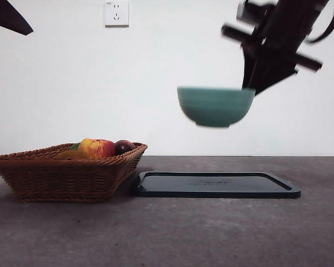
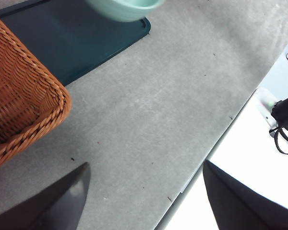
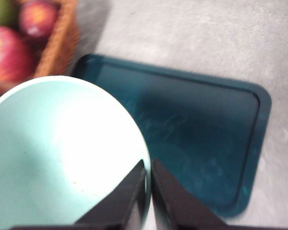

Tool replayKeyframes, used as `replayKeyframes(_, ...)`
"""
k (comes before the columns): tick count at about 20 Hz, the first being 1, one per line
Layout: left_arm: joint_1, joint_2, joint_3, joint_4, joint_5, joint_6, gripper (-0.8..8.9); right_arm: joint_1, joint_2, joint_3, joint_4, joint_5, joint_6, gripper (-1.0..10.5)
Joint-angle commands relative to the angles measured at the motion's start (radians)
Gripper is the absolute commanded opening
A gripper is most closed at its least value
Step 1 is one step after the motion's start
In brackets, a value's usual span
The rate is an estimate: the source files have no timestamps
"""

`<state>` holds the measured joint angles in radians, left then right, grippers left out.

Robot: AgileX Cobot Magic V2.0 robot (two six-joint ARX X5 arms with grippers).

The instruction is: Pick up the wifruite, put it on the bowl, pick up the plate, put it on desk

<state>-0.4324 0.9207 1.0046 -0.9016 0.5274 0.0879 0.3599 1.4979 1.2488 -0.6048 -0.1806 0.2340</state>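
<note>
The mint-green bowl (image 1: 215, 105) is held in the air above the black tray (image 1: 217, 185), its rim clamped between the fingers of the right gripper (image 3: 149, 179); the bowl is empty, and the wifruite cannot be made out in the wicker basket (image 1: 67, 172) beside the tray. The left gripper (image 2: 144, 196) is held above the worktop (image 2: 149, 110) near the basket, its fingers apart and empty. Because only a thin edge of the rim is pinched, the bowl could tilt or slip and drop onto the tray.
</note>
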Motion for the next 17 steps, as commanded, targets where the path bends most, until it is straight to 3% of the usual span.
replayKeyframes(1, -0.005, 0.005, 0.016, 0.004, 0.006, 0.008, 3.71, 0.025, -0.064, 0.023, -0.066, -0.001, -0.045, 0.1)
replayKeyframes(4, -0.005, 0.005, 0.016, 0.004, 0.006, 0.009, 3.71, 0.063, -0.155, 0.012, -0.151, 0.002, -0.046, 0.1)
replayKeyframes(10, -0.005, 0.005, 0.016, 0.004, 0.006, 0.008, 3.71, 0.195, -0.298, -0.136, -0.150, 0.079, -0.036, 0.1)
replayKeyframes(17, -0.005, 0.005, 0.016, 0.003, 0.006, 0.008, 3.71, 0.311, -0.299, -0.352, 0.018, 0.114, 0.027, 0.1)
